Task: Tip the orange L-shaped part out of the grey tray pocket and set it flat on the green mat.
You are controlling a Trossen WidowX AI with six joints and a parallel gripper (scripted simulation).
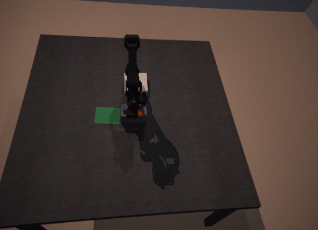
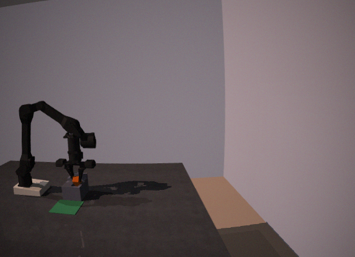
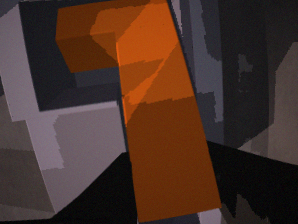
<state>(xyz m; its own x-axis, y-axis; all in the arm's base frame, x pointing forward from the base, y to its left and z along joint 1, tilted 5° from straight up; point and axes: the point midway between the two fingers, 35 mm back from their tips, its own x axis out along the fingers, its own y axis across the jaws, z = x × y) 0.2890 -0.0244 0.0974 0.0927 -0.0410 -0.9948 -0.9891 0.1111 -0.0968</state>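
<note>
The orange L-shaped part [image 1: 140,112] [image 2: 76,181] [image 3: 160,125] is tilted in the grey tray [image 1: 140,120] [image 2: 71,193] [image 3: 90,135]. Its L-shaped end is low in the pocket. Its straight end is raised above the rim on the side towards the green mat [image 1: 103,115] [image 2: 66,207]. My gripper [image 2: 76,178] [image 3: 165,156] points straight down and is shut on the raised end, one finger on each side. In the top view the arm hides the fingers and much of the part. The mat lies flat beside the tray.
The arm's white base block [image 1: 143,78] [image 2: 28,192] stands behind the tray on the dark table [image 1: 69,171] [image 2: 139,220]. The tray's walls stand close around the part and the fingers. The arm's shadow falls across the tray and the table.
</note>
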